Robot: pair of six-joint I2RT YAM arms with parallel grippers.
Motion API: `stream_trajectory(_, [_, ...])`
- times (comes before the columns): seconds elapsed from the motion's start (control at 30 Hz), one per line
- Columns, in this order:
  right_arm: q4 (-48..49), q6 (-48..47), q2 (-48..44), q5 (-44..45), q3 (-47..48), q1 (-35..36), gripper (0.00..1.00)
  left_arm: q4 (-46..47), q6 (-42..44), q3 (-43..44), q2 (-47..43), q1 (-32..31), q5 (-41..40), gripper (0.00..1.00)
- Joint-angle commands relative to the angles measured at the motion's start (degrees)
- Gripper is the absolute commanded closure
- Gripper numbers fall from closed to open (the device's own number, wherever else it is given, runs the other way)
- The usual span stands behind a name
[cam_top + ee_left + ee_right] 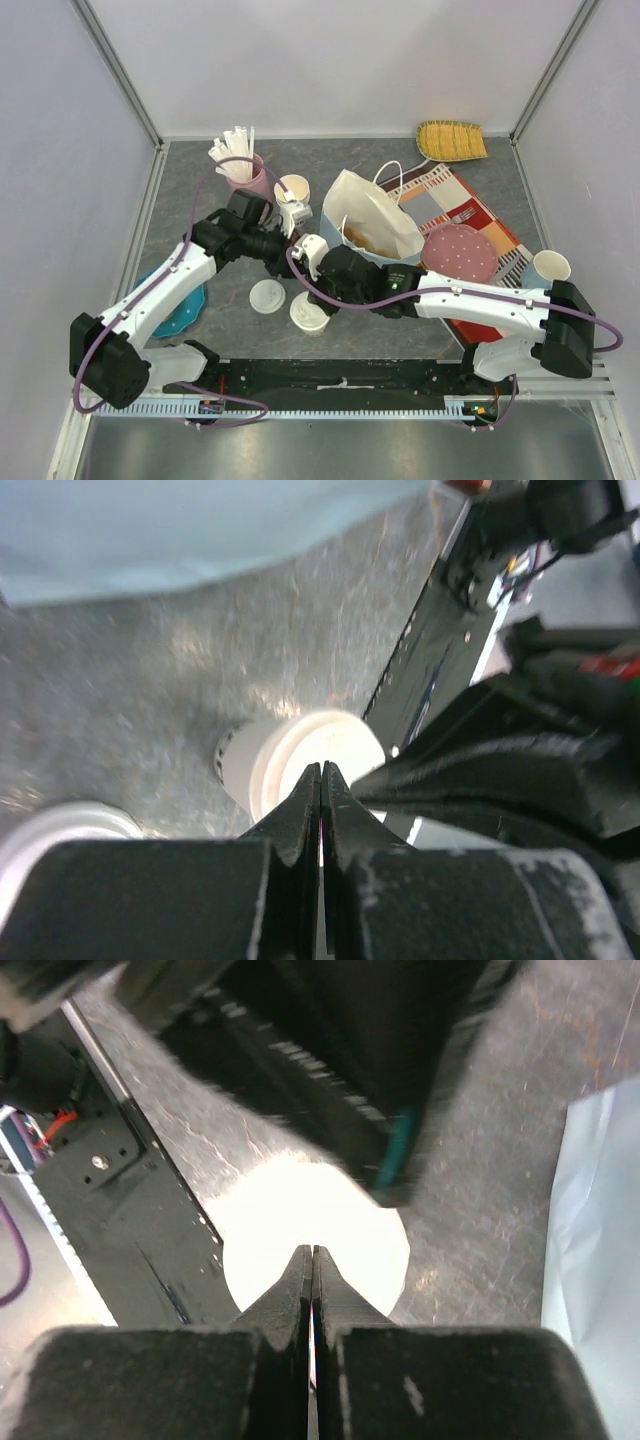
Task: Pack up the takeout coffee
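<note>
The takeout coffee is a small white paper cup with a round white lid. It stands on the grey table in front of the bag. It also shows in the left wrist view and, glaring white, in the right wrist view. My left gripper is shut and empty, just above and behind the cup. My right gripper is shut and empty, right over the lid. The open light blue paper bag stands behind both grippers.
A loose flat white lid lies left of the cup. A stack of lidless cups and a pink cup of straws stand behind. A pink plate, a patterned cloth, another cup and a teal plate flank the arms.
</note>
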Motion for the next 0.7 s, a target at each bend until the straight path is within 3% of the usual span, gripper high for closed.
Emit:
stream_trajectory(0.0, [-0.97, -3.61, 1.59, -1.74, 6.71, -0.24, 1.00, 1.08, -0.29, 6.81, -1.24, 3.14, 5.22, 0.98])
stream_trajectory(0.27, [1.39, -4.41, 6.33, -3.68, 8.57, -0.24, 1.00, 1.95, -3.72, 2.16, -4.23, 8.49, 1.27, 0.98])
stream_trajectory(0.5, [5.80, -1.86, 7.75, -4.74, -2.58, -0.42, 1.00, 2.22, -4.60, -0.57, -6.25, 10.26, 1.26, 0.98])
stream_trajectory(0.67, [5.80, -0.45, 4.59, -4.12, -5.06, -0.77, 1.00, 2.66, -4.60, -1.54, -7.13, 10.26, 1.88, 0.98])
